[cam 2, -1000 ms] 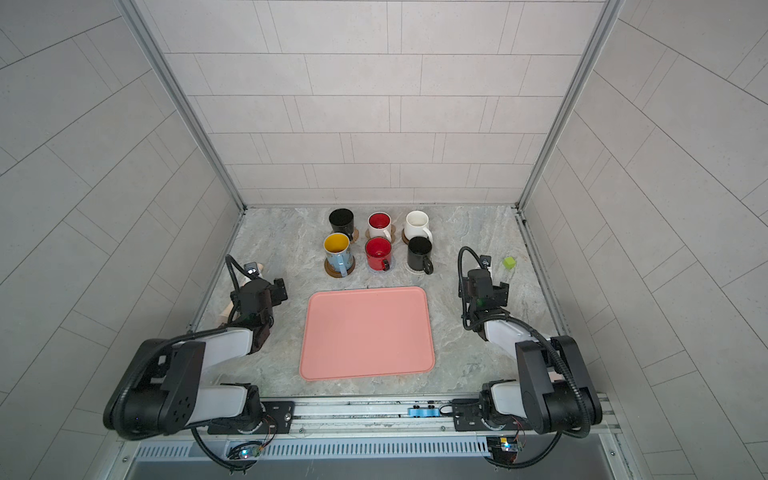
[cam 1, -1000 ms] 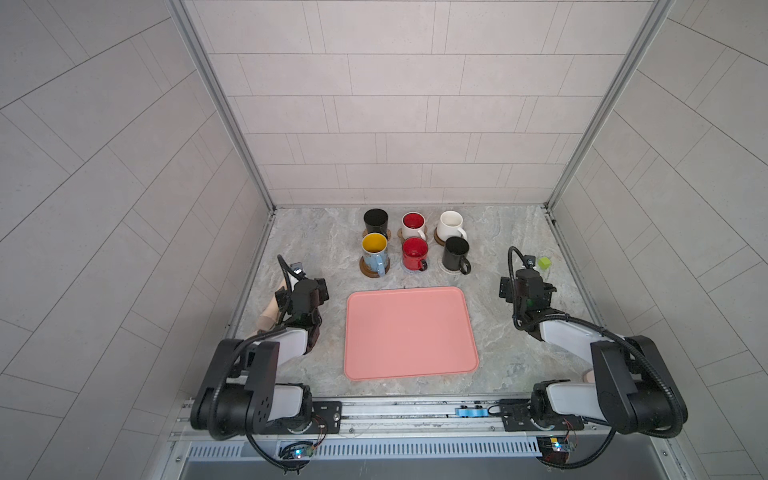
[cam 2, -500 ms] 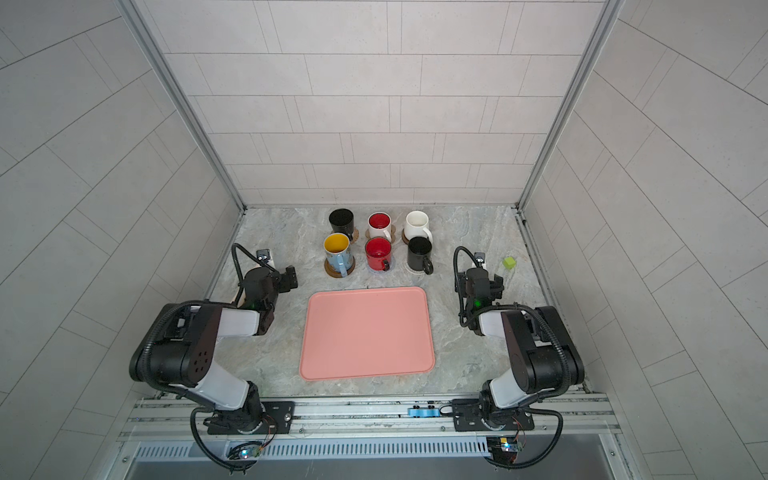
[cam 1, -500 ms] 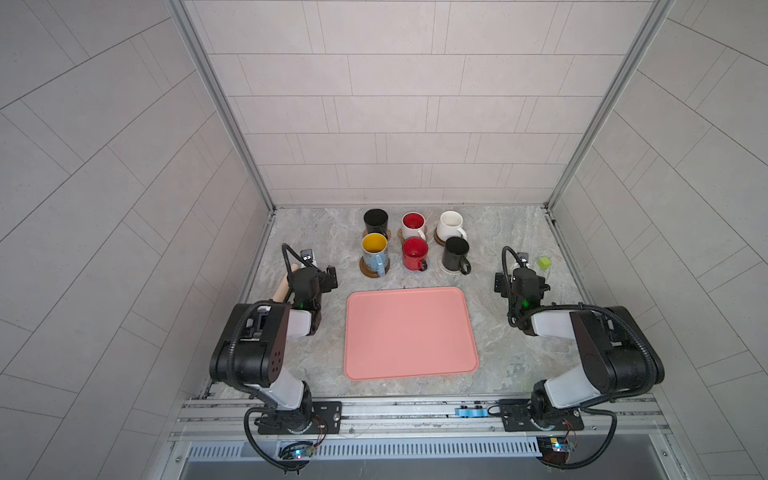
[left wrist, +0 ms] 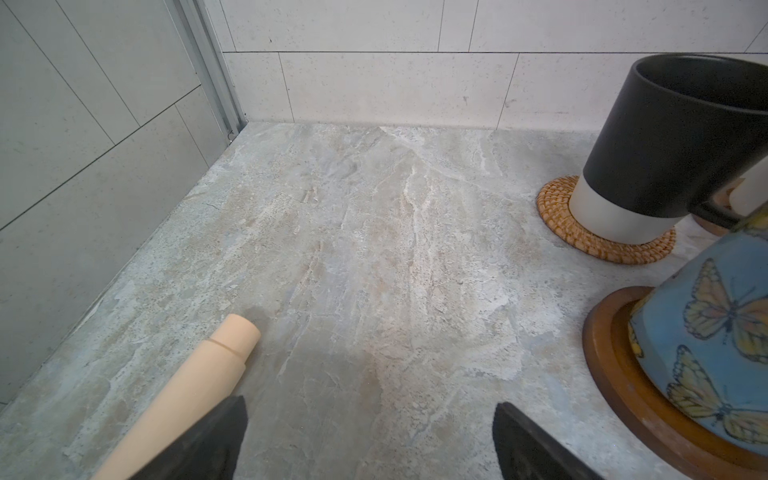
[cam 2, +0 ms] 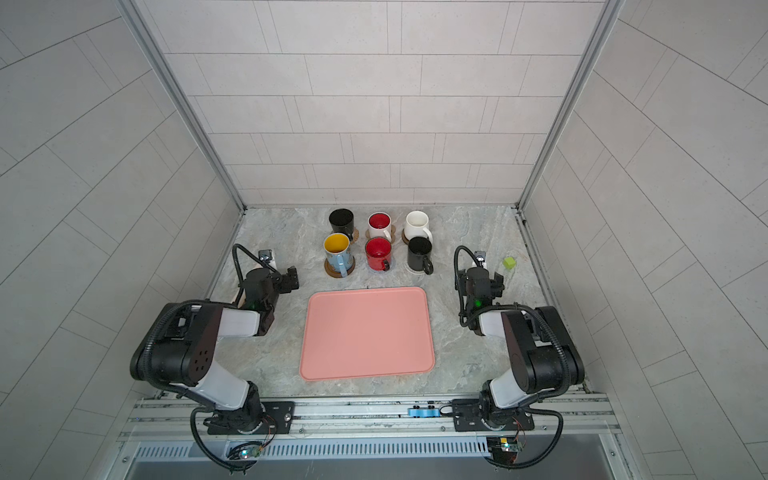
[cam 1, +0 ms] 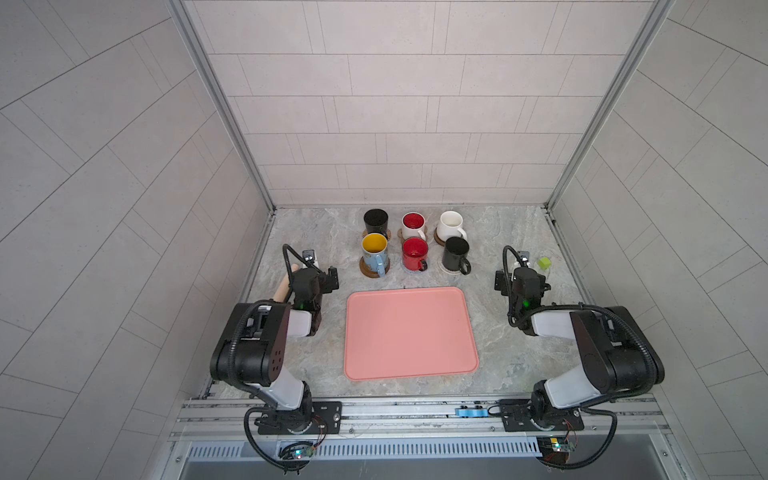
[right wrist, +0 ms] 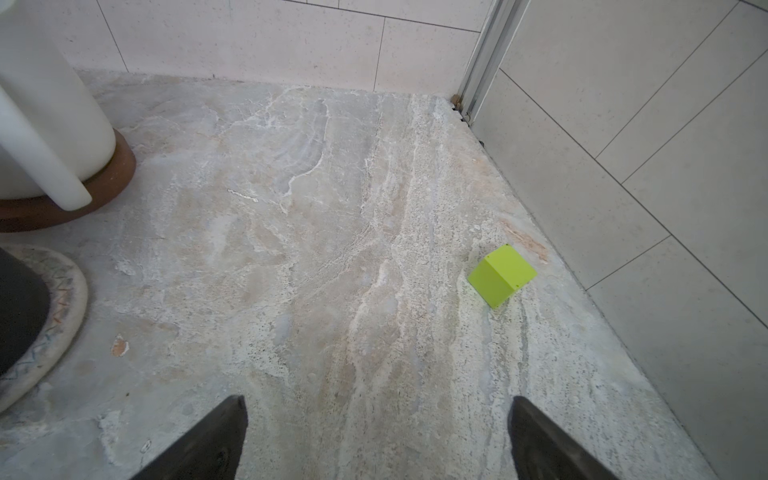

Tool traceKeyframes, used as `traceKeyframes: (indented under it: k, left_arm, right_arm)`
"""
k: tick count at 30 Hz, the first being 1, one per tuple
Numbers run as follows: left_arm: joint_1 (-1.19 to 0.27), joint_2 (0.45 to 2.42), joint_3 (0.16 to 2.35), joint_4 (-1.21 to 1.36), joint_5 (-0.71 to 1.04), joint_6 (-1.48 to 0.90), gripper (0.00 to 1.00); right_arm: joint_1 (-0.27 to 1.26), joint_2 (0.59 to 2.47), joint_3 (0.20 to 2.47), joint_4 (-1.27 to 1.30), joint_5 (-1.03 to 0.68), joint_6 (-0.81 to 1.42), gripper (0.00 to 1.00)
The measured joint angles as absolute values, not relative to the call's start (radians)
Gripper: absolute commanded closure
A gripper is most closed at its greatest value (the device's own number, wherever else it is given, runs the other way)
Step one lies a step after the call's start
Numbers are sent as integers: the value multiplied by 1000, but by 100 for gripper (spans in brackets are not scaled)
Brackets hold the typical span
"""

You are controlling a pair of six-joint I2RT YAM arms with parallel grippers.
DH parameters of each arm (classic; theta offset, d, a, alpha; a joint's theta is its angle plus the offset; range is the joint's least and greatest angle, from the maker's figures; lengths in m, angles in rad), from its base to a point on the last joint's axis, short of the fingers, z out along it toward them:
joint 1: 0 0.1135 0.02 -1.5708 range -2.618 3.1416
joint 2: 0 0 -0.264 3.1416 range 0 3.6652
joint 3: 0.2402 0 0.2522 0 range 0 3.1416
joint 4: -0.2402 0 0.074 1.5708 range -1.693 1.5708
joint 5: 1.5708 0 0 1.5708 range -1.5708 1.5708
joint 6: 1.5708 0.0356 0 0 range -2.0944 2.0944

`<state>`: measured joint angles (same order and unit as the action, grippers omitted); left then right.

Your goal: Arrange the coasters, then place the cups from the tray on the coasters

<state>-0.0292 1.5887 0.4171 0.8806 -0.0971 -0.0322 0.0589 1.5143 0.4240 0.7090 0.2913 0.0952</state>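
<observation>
Jaws of the left gripper (left wrist: pixel 370 415) and the right gripper (right wrist: pixel 376 415) are shown spread wide and empty, over bare table (left wrist: pixel 374 270). Within the last second both arms have been folded back beside the tray (cam 1: pixel 409 332); nothing else has been moved. The tray is bare and all six cups (cam 1: pixel 414 252) are seated on coasters (cam 1: pixel 366 272), so the task is judged finished. The cups are grouped beyond the tray, between the grippers and apart from both.
</observation>
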Motion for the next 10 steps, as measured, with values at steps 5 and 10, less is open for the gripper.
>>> traceKeyframes:
  k: [5, 10]
  left_arm:
    - [-29, 1589, 416, 884, -97, -32, 0]
    - [-29, 1589, 416, 885, -97, -32, 0]
  right_arm:
    - [59, 1514, 424, 709, 291, 93, 0]
    - [59, 1515, 426, 707, 291, 93, 0]
